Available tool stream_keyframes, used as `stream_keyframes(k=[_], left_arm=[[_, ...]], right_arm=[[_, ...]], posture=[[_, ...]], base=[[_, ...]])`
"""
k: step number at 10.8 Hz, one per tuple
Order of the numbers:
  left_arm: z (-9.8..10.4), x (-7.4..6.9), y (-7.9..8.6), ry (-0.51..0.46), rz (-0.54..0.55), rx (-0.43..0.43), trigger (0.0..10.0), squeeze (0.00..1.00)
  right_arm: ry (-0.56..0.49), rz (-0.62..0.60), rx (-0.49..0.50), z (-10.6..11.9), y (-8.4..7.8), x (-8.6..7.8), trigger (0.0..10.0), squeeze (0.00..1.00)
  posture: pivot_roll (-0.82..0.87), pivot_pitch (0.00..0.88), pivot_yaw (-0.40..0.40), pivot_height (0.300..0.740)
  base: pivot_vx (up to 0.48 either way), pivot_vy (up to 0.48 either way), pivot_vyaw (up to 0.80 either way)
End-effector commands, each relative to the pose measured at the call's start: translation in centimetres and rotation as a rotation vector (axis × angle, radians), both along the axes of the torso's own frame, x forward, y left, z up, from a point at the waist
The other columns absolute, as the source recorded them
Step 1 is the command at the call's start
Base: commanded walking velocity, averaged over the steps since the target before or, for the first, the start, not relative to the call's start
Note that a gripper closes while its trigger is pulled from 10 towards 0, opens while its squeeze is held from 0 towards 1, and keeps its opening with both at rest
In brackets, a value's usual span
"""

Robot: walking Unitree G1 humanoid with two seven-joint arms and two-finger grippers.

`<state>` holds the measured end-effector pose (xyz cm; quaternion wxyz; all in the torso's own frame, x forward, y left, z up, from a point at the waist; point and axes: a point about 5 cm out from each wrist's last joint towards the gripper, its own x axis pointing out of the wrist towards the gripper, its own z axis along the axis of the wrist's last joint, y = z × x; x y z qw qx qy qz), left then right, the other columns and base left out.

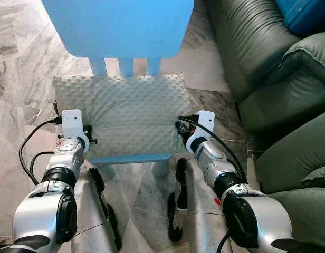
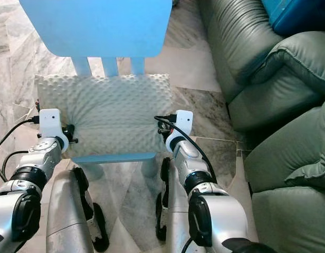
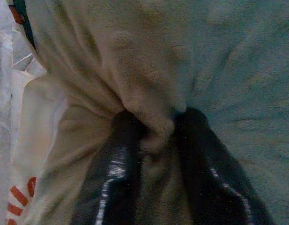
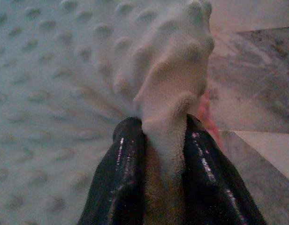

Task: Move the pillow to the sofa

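Both hands are closed on the pillow (image 1: 125, 113): the left hand (image 3: 151, 140) pinches a fold of its fabric at the left end, and the right hand (image 4: 165, 140) pinches a bunched fold at the right end, each fold squeezed between two black fingers. That dimpled, pale pillow lies flat on the seat of a small blue chair (image 1: 120, 23) directly in front of the robot, its long axis running left to right between the hands, so the grip spans it end to end. Beneath the chair is a marble floor (image 1: 25, 63). The green sofa (image 1: 268, 68) stands off to the robot's right, just beside the chair, so the right arm is nearer to it. My judgement: the coming move needs a lift clear of the seat, then a carry rightward.
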<state>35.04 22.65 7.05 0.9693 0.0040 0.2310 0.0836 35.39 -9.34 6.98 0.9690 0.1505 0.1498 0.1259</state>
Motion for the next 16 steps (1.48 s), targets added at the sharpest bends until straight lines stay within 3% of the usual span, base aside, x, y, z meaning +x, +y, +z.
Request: stream_keyframes(k=[1, 3, 6, 9, 11, 12, 14, 15, 16], left_arm=[[-2.6, -1.4, -1.2, 0.114, -0.021, -0.049, 0.0, 0.0], [-2.4, -1.2, -1.7, 0.096, -0.036, -0.033, 0.0, 0.0], [0.5, 0.6, -1.9, -0.074, 0.003, 0.025, 0.0, 0.0], [1.7, 0.4, -1.7, -0.211, 0.011, 0.08, 0.0, 0.0], [2.5, -1.9, -1.2, -0.325, 0.028, 0.136, 0.0, 0.0], [2.1, -4.2, -1.7, -0.351, -0.009, 0.163, 0.0, 0.0], [2.6, -6.8, -2.1, -0.406, -0.023, 0.157, 0.0, 0.0], [3.4, -8.3, -2.8, -0.435, -0.066, 0.194, 0.0, 0.0], [3.0, -9.1, -3.4, -0.398, -0.086, 0.187, 0.0, 0.0]], right_arm=[[0.052, 0.0, 0.0, -0.9, -0.1, -0.4, 0.0, 0.0], [0.052, 0.007, -0.012, -0.8, -0.2, -0.4, 0.0, 0.0], [-0.029, 0.048, -0.098, 0.6, -1.4, 0.6, 0.0, 0.0], [-0.078, 0.176, -0.23, 0.0, -3.6, -0.2, 0.0, 0.0], [-0.191, 0.24, -0.291, 0.3, -5.2, -1.2, 0.0, 0.0], [-0.305, 0.211, -0.319, 0.7, -5.9, -2.4, 0.0, 0.0], [-0.38, 0.089, -0.303, 0.7, -6.3, -5.0, 0.0, 0.0], [-0.367, -0.033, -0.246, 0.5, -6.0, -7.0, 0.0, 0.0], [-0.369, -0.079, -0.214, 0.8, -5.9, -7.8, 0.0, 0.0]], posture=[[0.0, 0.248, -0.114, 0.517], [0.0, 0.224, -0.114, 0.517], [0.01, 0.124, -0.111, 0.517], [0.02, 0.022, -0.1, 0.517], [0.01, 0.0, -0.07, 0.517], [0.01, 0.0, -0.059, 0.517], [0.03, 0.0, -0.048, 0.517], [0.03, 0.0, -0.025, 0.517], [0.03, 0.0, -0.019, 0.517]], base=[[0.0, 0.0, 0.0], [0.0, 0.0, 0.0], [0.0, 0.0, 0.0], [0.0, 0.0, 0.0], [0.0, 0.0, 0.0], [0.0, 0.0, 0.0], [0.0, 0.0, 0.0], [0.0, 0.0, 0.0], [0.0, 0.0, 0.0]])
